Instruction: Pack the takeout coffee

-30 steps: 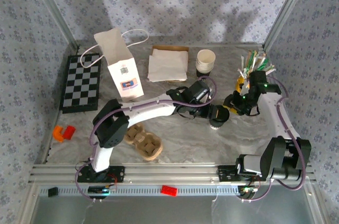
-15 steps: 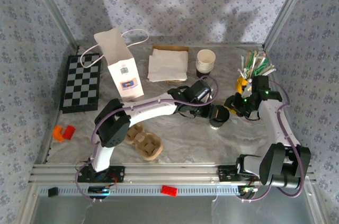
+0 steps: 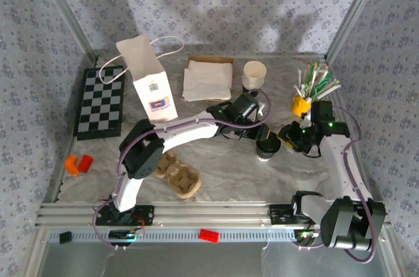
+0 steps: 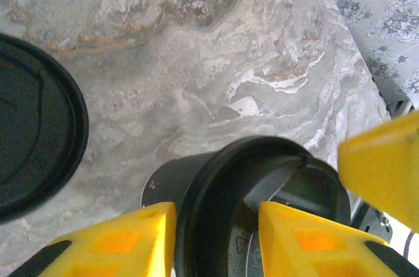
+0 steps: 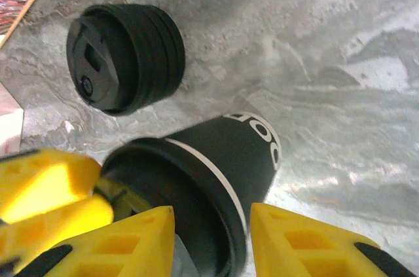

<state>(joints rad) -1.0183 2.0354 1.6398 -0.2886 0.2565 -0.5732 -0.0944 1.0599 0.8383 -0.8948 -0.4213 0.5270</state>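
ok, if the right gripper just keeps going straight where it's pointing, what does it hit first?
The dark cup: it sits between the fingers of the right gripper, squarely in line. Past it looks like bare table; the stack of black lids lies off to one side, though depth is unclear.

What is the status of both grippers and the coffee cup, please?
Left fingers pinch the black cup wall at the rim. Right fingers pinch the same rim. Cup open, no lid. Black lid stack close beside it, not touching.
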